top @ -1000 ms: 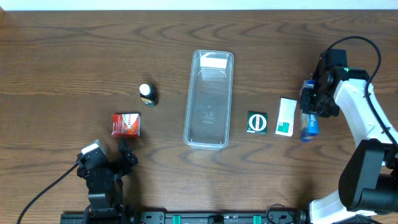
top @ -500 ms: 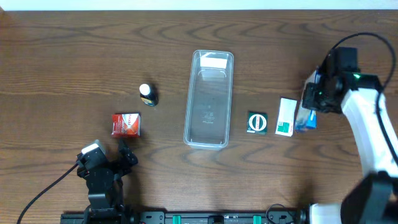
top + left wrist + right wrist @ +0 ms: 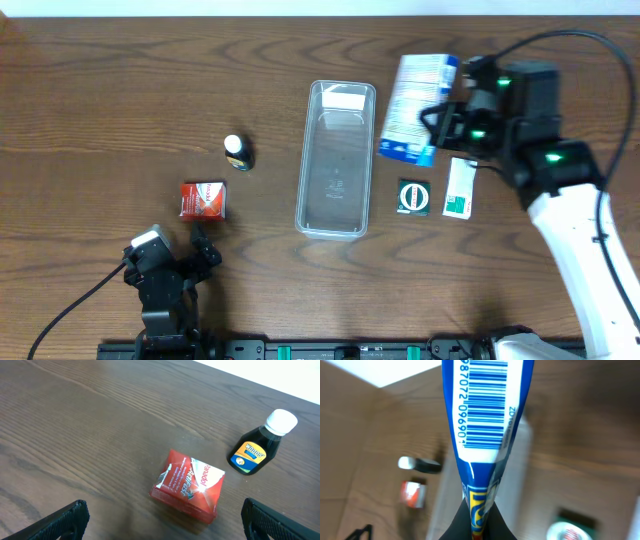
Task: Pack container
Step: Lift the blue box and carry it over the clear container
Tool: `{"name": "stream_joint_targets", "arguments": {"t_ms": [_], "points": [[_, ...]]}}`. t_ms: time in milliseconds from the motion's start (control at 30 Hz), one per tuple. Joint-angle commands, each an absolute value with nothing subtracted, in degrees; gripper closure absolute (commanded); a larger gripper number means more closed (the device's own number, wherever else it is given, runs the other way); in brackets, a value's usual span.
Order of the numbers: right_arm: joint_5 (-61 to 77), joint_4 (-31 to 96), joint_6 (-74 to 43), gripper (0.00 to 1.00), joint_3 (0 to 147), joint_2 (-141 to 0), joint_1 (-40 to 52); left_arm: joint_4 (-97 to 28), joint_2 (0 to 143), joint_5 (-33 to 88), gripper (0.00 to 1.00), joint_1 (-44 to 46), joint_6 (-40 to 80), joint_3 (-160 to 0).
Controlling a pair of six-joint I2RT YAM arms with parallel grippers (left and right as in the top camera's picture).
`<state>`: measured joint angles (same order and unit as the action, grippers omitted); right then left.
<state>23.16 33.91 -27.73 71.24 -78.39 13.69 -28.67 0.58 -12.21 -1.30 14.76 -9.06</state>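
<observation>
My right gripper [image 3: 479,521] was clamped on the thin edge of a blue-and-white pack [image 3: 415,95], whose barcode showed 87072 09690. It held the pack aloft just to the right-edge side of the clear container [image 3: 303,170], which lay empty at mid-counter. With so narrow a pinch, I judged that the tall pack might swing, slip free, or catch the container's rim going in. My left gripper [image 3: 165,520] stood wide apart and empty near the front-left corner, in front of a red box [image 3: 189,485] that seemed to read Panadol and a Woods' bottle [image 3: 257,447].

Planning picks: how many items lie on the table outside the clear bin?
4: red box and bottle left of the bin; square green box and white-green box right of it; blue pack is held.
</observation>
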Motion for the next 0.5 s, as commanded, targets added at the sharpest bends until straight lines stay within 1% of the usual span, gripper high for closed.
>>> {"name": "stream_joint_targets", "arguments": {"t_ms": [0, 100, 200, 467], "points": [[18.06, 30.30, -34.02, 0.99, 72.20, -81.45, 20.38, -28.80, 0.21, -12.71, 0.02, -1.17, 13.80, -8.05], [11.90, 26.89, -36.75, 0.99, 72.20, -85.69, 24.97, -28.80, 0.21, -12.71, 0.02, -1.17, 13.80, -8.05], [8.78, 25.08, -39.88, 0.99, 72.20, -90.56, 26.96, -28.80, 0.21, -12.71, 0.02, -1.17, 13.80, -8.05], [11.86, 17.47, -43.27, 0.99, 72.20, -100.55, 27.40, -28.80, 0.21, -12.71, 0.02, -1.17, 13.80, -8.05]]}}
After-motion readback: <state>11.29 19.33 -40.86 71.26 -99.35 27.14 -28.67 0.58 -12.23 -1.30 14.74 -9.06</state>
